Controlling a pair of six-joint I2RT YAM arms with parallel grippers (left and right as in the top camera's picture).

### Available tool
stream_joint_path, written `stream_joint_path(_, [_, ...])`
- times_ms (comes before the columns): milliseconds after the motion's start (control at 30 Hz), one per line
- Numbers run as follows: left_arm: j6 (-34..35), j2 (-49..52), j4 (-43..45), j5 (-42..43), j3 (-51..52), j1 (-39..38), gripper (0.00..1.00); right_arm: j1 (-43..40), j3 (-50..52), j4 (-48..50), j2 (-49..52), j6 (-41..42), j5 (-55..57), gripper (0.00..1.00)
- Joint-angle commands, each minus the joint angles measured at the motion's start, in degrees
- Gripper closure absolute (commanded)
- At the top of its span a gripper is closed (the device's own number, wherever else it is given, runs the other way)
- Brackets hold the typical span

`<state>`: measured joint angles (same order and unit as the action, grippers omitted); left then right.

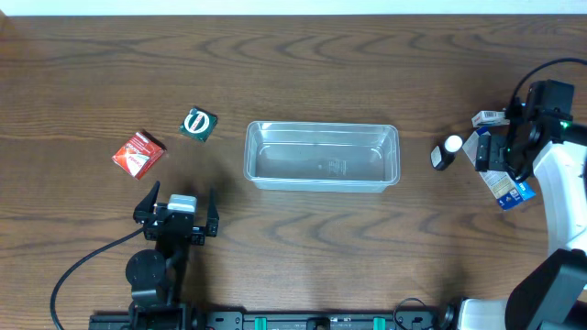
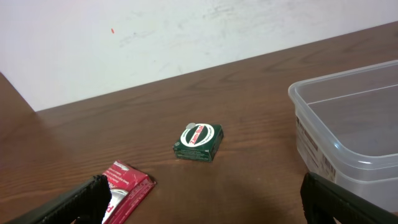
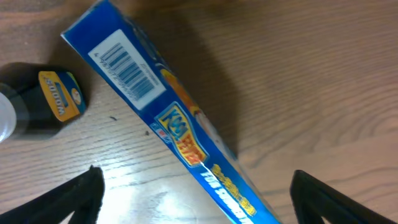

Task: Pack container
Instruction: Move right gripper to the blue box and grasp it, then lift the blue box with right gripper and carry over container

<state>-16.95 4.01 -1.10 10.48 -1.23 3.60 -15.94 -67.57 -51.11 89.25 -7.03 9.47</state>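
one blue box (image 3: pixel 166 117), one dark bottle (image 3: pixel 45 103), one clear container (image 1: pixel 321 126)

Blue barcoded box (image 3: pixel 163 118) lying diagonally on the wooden table (image 3: pixel 323 87), ahead of and between the wide-apart jaws of the right gripper (image 3: pixel 198 198); dark yellow-labelled bottle (image 3: pixel 46 104) ahead of one jaw.

The table (image 1: pixel 293 238) is dark brown wood with wavy grain, and the container (image 1: pixel 321 154) at the centre of the overhead frame is clear and colourless. Left of it lie a red packet (image 1: pixel 138 152) with white print and a dark green packet (image 1: pixel 198 123) bearing a white ring. At the right edge, the box (image 3: pixel 168 118) is bright blue with a white barcode patch and yellow-and-red lettering, beside a black bottle (image 3: pixel 43 102) with a yellow label and white cap.
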Motion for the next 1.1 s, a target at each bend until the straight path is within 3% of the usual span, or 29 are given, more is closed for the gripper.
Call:
stream_joint_path(0, [-0.7, 0.0, -1.9, 0.7, 1.0, 0.2, 0.02, -0.5, -0.9, 0.1, 1.6, -1.7, -1.4, 0.17])
stream_joint_path(300, [-0.7, 0.0, -1.9, 0.7, 1.0, 0.2, 0.02, -0.5, -0.8, -0.1, 5.8, -1.9, -1.3, 0.20])
stream_joint_path(400, [-0.7, 0.0, -1.9, 0.7, 1.0, 0.2, 0.02, -0.5, -0.8, 0.0, 6.8, -2.5, -1.3, 0.25])
stream_joint_path(467, [-0.7, 0.0, -1.9, 0.7, 1.0, 0.2, 0.02, -0.6, -0.8, 0.2, 7.1, -2.5, -1.2, 0.34])
stream_joint_path(567, [-0.7, 0.0, -1.9, 0.7, 1.0, 0.2, 0.02, -0.5, -0.8, 0.9, 7.2, -2.5, 0.0, 0.66])
stream_joint_path(700, [-0.7, 0.0, -1.9, 0.7, 1.0, 0.2, 0.02, -0.5, -0.9, 1.1, 7.2, -2.5, 2.8, 0.99])
stream_joint_path(1067, [-0.7, 0.0, -1.9, 0.7, 1.0, 0.2, 0.02, -0.5, -6.0, -6.7, 5.4, -2.5, 7.1, 0.99])
